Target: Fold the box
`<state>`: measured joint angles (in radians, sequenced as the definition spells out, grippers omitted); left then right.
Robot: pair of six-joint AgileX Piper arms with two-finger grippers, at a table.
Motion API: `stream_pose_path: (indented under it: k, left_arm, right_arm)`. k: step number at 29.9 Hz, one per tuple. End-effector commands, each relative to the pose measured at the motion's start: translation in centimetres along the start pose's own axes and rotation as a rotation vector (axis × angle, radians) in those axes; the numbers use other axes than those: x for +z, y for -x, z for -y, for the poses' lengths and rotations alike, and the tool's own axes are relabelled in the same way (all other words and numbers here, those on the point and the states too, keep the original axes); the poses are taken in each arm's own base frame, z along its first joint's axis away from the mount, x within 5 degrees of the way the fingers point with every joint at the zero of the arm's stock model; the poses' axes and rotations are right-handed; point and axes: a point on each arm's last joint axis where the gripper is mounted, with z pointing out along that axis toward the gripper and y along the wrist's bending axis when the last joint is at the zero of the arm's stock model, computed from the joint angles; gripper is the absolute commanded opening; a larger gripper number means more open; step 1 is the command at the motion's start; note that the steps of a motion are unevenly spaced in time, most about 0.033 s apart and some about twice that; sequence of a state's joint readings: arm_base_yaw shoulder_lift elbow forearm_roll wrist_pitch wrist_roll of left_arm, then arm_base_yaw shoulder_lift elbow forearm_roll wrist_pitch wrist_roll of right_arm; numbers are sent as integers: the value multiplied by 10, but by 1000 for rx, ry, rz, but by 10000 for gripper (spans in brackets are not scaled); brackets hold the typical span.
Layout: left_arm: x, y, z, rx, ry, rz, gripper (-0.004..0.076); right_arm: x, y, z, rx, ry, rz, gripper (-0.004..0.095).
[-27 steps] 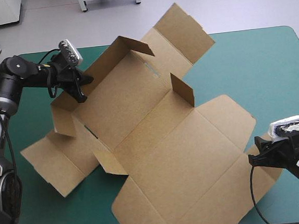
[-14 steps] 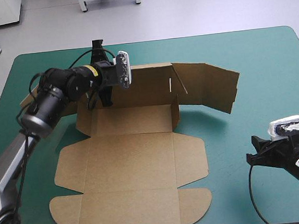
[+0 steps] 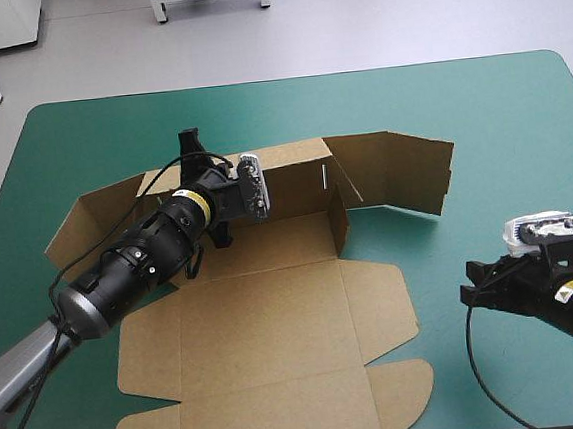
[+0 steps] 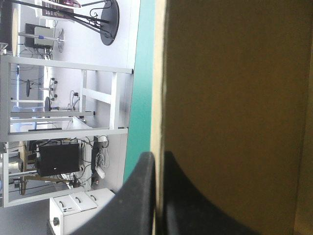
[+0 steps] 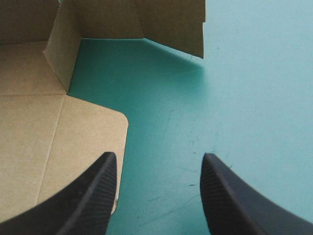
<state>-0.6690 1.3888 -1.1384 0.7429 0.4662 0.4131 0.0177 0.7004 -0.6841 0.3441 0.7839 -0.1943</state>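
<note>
The brown box [image 3: 269, 241] lies mid-table as a half-raised sheet. Its back wall stands up, a side flap [image 3: 393, 170] angles off to the right, and the lid [image 3: 267, 337] lies flat toward the front edge. My left gripper [image 3: 198, 167] is shut on the back wall's top edge. In the left wrist view, the board [image 4: 234, 98] runs between the nearly closed fingers of that gripper [image 4: 157, 155]. My right gripper [image 3: 479, 293] hovers open over the cover just right of the lid. In the right wrist view, the right gripper [image 5: 159, 159] has the lid's rounded corner [image 5: 98, 122] ahead of one finger.
The teal-green cover [image 3: 498, 106] shows behind, left and right of the box, widest on the right side. The short right wall [image 5: 63, 49] of the box stands upright ahead of my right gripper. The table's far edge [image 3: 285, 77] runs beyond the back wall.
Earlier the box lay diagonally with my left gripper at its left wall. Now it sits square with the back wall raised, and the left arm reaches over it. My right gripper has moved left toward the lid.
</note>
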Motion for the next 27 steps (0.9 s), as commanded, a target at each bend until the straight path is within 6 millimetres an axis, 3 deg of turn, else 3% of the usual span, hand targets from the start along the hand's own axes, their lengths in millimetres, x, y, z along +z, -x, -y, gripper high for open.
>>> stream_pose_path:
  k: [1, 13, 18, 27]
  left_arm:
    - [-14, 7, -9, -24, 83, 85, -9]
    - [-1, -4, 27, 54, 196, 85, -8]
    - [-1, -9, 26, 71, 235, 14, -8]
    - [-2, -10, 25, 61, 252, 4, -8]
  right_arm:
    - [-3, 31, -1, 2, -1, 81, 486]
    - [35, 59, -5, 103, 125, -43, 486]
    - [44, 72, -5, 61, 135, -73, 486]
    - [45, 153, -10, -10, 163, 35, 486]
